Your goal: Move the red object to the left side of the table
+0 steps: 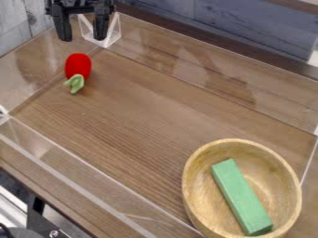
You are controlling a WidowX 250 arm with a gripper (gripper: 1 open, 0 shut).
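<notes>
The camera shows the gripper (82, 28) at the top left, its fingers (62, 26) spread wide and empty, above the red object (78, 69) lying on the desk (149, 121). A green block (240, 196) rests in the wooden bowl (199, 169) at lower right.

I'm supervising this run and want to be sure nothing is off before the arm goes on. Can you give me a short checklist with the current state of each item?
1. Gripper jaws apart and holding nothing: ok.
2. Red object in plain view, nothing covering it: ok.
3. Red object apart from the gripper, which is up near the far wall: ok.
4. Red object's position against the goal: it lies in the left part of the table as the camera sees it; whether that counts as done: cannot tell.
5. Wooden bowl holding the green block sits at the near right, well away from the red object: ok.
</notes>
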